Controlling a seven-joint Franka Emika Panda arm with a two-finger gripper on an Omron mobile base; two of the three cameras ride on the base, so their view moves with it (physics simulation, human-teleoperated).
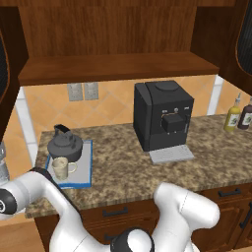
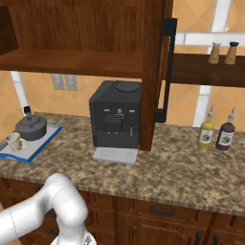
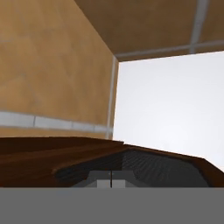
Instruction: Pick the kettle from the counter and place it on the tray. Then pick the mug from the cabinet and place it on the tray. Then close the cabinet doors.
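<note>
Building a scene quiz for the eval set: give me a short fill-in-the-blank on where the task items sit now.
1. The kettle and the mug both sit on the ____.
2. The tray lies on the counter to the ____ of the coffee machine.
3. The cabinet shelf holds ____ mugs.

Missing: tray; left; no

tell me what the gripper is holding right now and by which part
Nothing: the gripper is empty. The kettle and mug sit free on the tray.
</note>
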